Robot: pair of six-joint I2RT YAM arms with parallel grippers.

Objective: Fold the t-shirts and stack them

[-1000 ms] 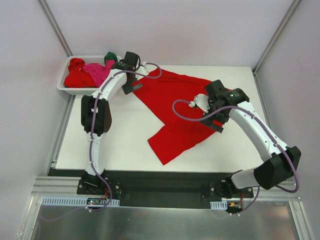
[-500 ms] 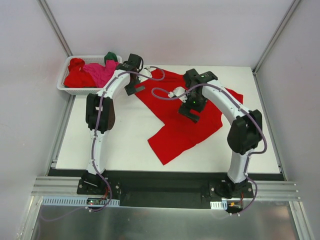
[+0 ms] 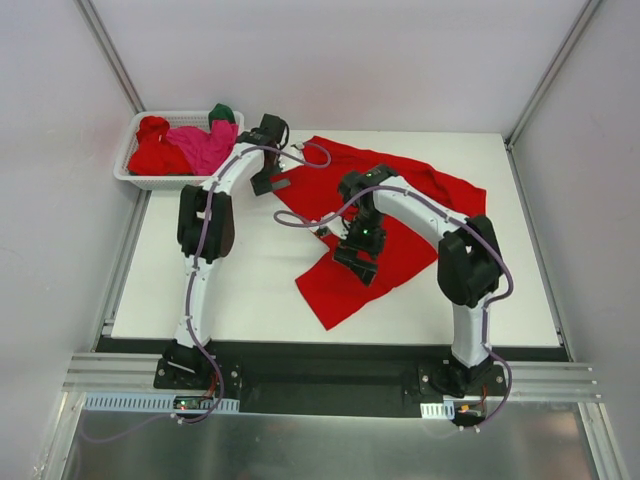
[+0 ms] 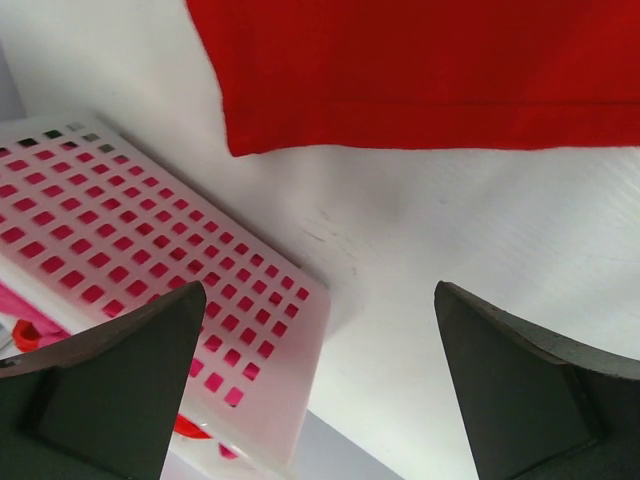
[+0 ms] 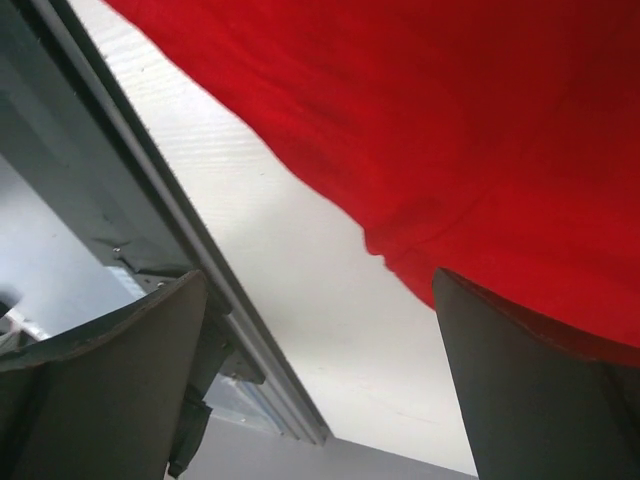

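1. Shirt [image 3: 335, 290], red, lies spread but rumpled across the middle of the table [image 3: 240, 280], with a flap trailing toward 7 o'clock.
2. Left gripper [image 3: 272, 180] hangs at the shirt's 10 o'clock corner, near the basket [image 3: 128, 170], jaws spread and holding nothing.
3. Right gripper [image 3: 357, 262] is over the shirt's middle, jaws spread wide, not touching the cloth.
4. The basket, at 10 o'clock, holds another red shirt [image 3: 155, 150], a pink shirt [image 3: 205, 145] and a green shirt [image 3: 222, 112].
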